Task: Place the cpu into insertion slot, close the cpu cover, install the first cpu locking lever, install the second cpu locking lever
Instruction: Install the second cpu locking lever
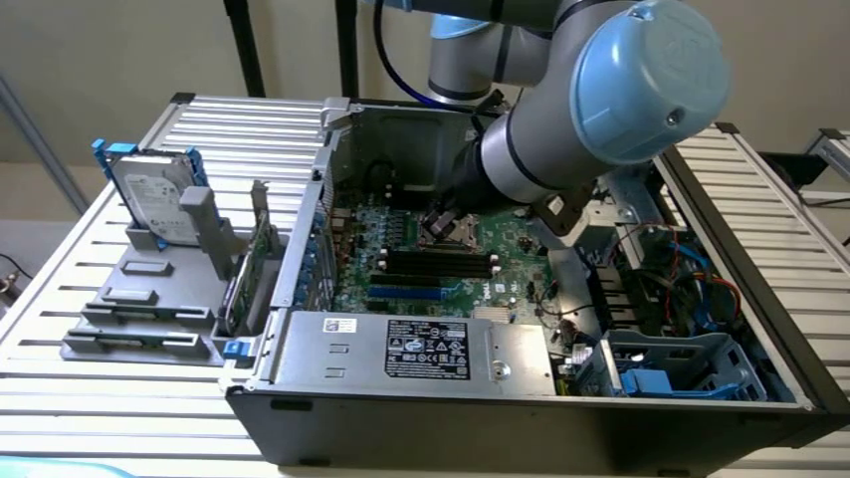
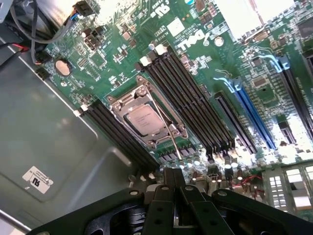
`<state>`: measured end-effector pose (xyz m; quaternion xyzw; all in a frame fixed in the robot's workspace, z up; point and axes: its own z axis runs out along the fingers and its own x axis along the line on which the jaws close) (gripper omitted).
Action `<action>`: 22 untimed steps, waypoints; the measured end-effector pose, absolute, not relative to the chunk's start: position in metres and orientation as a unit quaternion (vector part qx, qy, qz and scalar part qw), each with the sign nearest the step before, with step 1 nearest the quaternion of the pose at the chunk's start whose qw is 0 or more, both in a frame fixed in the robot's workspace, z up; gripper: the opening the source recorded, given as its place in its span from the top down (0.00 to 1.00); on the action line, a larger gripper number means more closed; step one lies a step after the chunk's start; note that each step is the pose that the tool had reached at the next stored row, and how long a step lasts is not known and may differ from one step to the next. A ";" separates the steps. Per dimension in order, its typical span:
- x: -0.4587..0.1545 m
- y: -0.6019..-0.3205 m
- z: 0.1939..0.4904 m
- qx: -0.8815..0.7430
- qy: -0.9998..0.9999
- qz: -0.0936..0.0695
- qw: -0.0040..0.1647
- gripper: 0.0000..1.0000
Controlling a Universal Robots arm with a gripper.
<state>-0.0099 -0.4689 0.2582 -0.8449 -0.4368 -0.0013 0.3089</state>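
Note:
The cpu [image 2: 143,119], silvery and square, lies flat in the insertion slot [image 2: 116,108] on the green board. The cpu cover [image 2: 161,136], a thin silver frame, rests down around it. A thin metal locking lever [image 2: 167,129] runs slantwise across the cover's edge toward my gripper; whether it is latched I cannot tell. My gripper [image 2: 173,180] hovers a little off the socket's corner, its black fingers shut together with nothing between them. In the exterior view the arm [image 1: 584,110] reaches down into the open computer case above the socket [image 1: 452,235].
Long black memory slots [image 2: 190,98] flank the socket, with blue card slots [image 2: 249,110] further over. A grey case wall [image 2: 44,137] and loose cables [image 2: 29,34] lie close by. Outside the case, a hard drive [image 1: 153,194] stands on a grey rack; the power supply [image 1: 425,349] fills the near side.

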 end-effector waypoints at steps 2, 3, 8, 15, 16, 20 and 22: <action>-0.010 -0.470 0.258 -0.845 -0.436 -0.001 0.309 0.89; -0.010 -0.470 0.258 -0.845 -0.436 -0.001 0.309 0.89; -0.010 -0.470 0.256 -0.844 -0.438 -0.001 0.309 0.89; -0.010 -0.470 0.244 -0.844 -0.438 -0.001 0.308 0.89; -0.012 -0.470 0.242 -0.844 -0.439 -0.001 0.308 0.89; -0.025 -0.470 0.238 -0.845 -0.440 -0.005 0.304 0.89; -0.031 -0.470 0.237 -0.845 -0.442 -0.010 0.300 0.89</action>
